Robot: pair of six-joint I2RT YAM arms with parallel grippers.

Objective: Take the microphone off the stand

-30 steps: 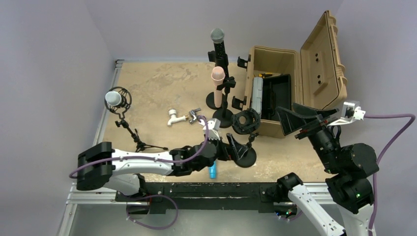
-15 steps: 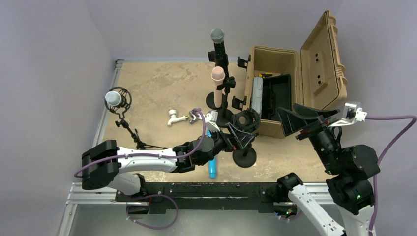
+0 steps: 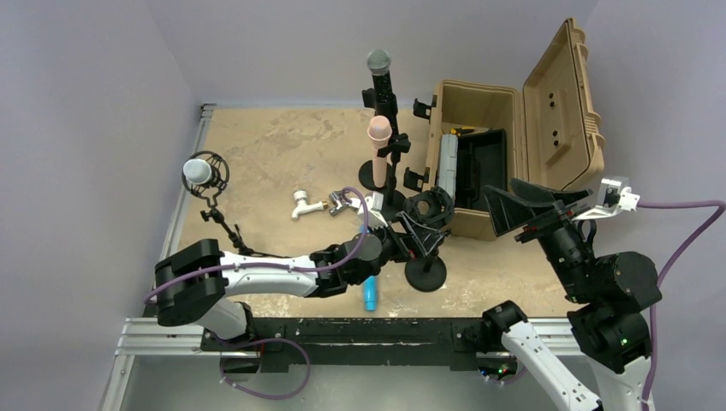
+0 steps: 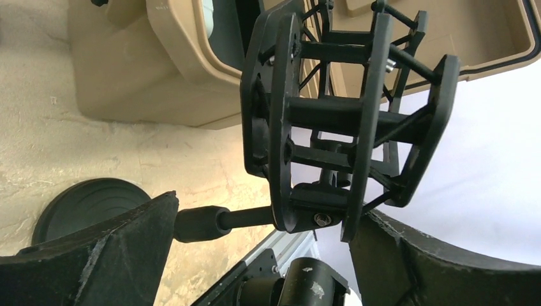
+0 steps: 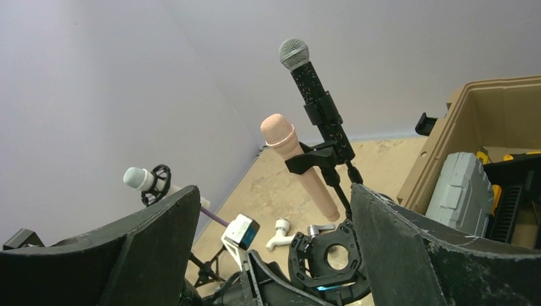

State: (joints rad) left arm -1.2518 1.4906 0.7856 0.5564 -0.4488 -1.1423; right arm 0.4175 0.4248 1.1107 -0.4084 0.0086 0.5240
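Left gripper (image 4: 265, 213) has advanced over the last second; its open fingers now flank the mount (image 4: 279, 95), which looks empty. Blue mic (image 3: 370, 295) lies on the table (image 3: 282, 154) behind the fingers, so it's likely already off. Right gripper (image 5: 275, 188) is open, well clear.

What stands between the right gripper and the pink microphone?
Nothing visible. Seen from the right gripper, the pink microphone shows unblocked between the open fingers. The black microphone stands close beside it.

Overhead and both wrist views share shock-mount stand (image 3: 425, 272).
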